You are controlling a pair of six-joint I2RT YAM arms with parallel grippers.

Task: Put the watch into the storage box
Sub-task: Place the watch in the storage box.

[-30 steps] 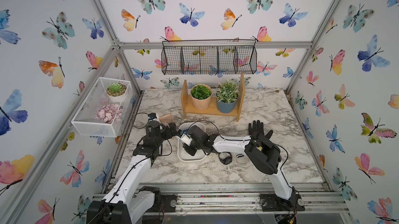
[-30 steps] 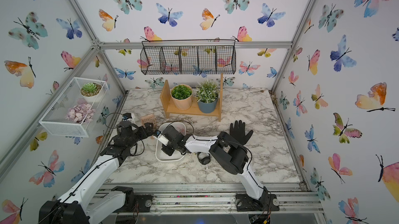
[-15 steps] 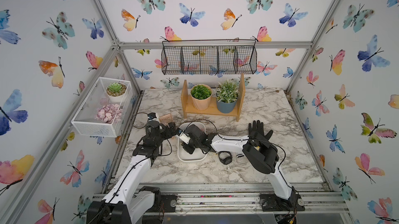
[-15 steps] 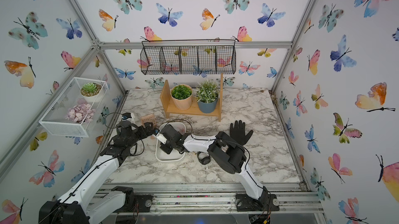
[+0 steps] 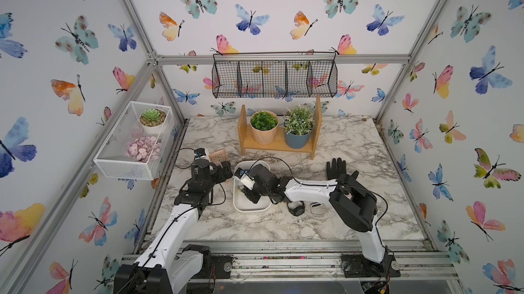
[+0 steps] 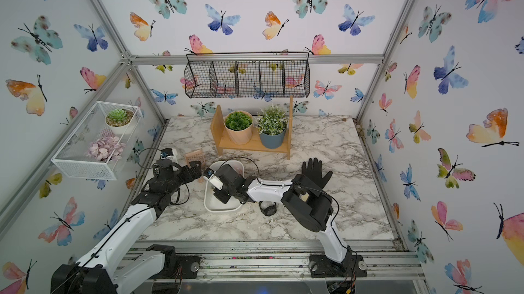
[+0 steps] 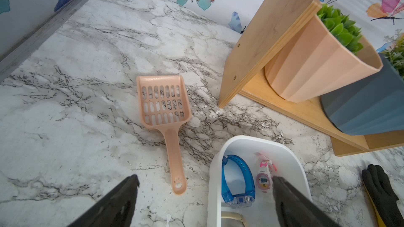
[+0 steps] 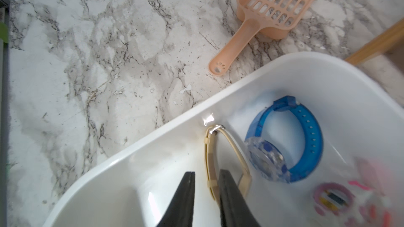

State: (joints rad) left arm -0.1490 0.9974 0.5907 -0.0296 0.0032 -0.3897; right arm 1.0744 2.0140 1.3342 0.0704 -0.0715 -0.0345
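Right jaws narrowly parted astride a beige strap (image 8: 211, 171), left jaws wide — watch (image 5: 296, 209) half-hidden under the arm (image 5: 309, 190).

Four watches (image 5: 296, 209), one storage box (image 5: 249, 206)

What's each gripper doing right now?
Left gripper: open, empty.
Right gripper: slightly open inside the white box, beige watch strap loose between its fingers.

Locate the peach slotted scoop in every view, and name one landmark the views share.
Top view: peach slotted scoop lies just behind and left of the white storage box.
Top view: same spot, by the box.
Left wrist: beside the box's rim.
Right wrist: beyond the box's rim.
Shared landmark: the storage box.
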